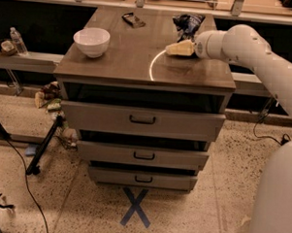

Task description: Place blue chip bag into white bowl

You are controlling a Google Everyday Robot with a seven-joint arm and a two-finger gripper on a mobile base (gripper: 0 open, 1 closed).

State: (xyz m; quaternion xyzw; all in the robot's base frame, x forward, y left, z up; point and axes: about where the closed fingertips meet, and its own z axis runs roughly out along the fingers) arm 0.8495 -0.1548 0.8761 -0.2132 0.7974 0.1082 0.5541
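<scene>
The white bowl (91,41) stands on the left side of the cabinet top (134,55). The blue chip bag (189,24), dark and wrinkly, lies at the back right of the top. My gripper (172,49) reaches in from the right on a white arm (246,50). It hovers just in front of the bag, low over the top, with its pale fingers pointing left. It is apart from the bowl by about half the top's width.
A small flat dark object with a strap (133,19) lies at the back middle. The cabinet has three drawers (142,119) below. A water bottle (18,41) stands on a shelf at left. Cables and a stand leg (42,148) lie on the floor at left.
</scene>
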